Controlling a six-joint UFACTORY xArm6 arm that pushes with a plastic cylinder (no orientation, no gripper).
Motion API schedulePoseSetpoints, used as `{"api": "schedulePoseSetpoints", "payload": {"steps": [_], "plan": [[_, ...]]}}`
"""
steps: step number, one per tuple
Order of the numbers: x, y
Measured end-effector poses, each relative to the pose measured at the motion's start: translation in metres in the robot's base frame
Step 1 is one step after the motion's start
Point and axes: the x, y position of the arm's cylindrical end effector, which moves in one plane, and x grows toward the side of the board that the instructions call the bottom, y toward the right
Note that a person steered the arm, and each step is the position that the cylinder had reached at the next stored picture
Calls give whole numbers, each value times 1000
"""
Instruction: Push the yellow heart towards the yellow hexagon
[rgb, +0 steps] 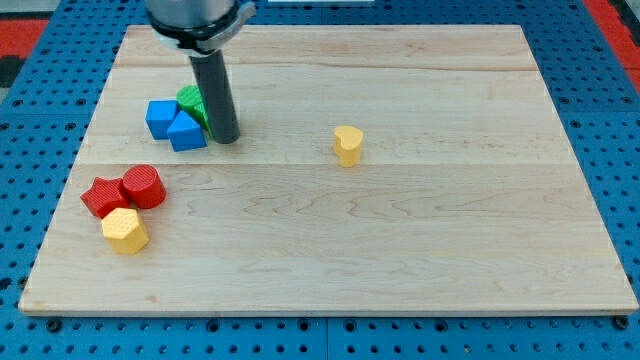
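The yellow heart (347, 144) stands alone near the middle of the wooden board (420, 240). The yellow hexagon (125, 230) sits at the lower left, touching a red star-shaped block (102, 196) and a red round block (143, 186). My tip (226, 137) rests on the board at the upper left, just right of a blue block (186, 131) and a green block (192, 102). The tip is well to the left of the yellow heart, about a fifth of the board's width away, and above and right of the hexagon.
A second blue block (159, 118) lies left of the first, touching it and the green one. The board lies on a blue perforated table (30, 120); its edges are close to the view's left and bottom.
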Motion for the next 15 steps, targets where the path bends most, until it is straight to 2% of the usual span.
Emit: {"api": "schedulePoseSetpoints", "payload": {"steps": [1, 3, 5, 7, 9, 15], "plan": [[-6, 28], [-22, 138], [28, 140], [63, 190], [76, 148], [74, 145]]}}
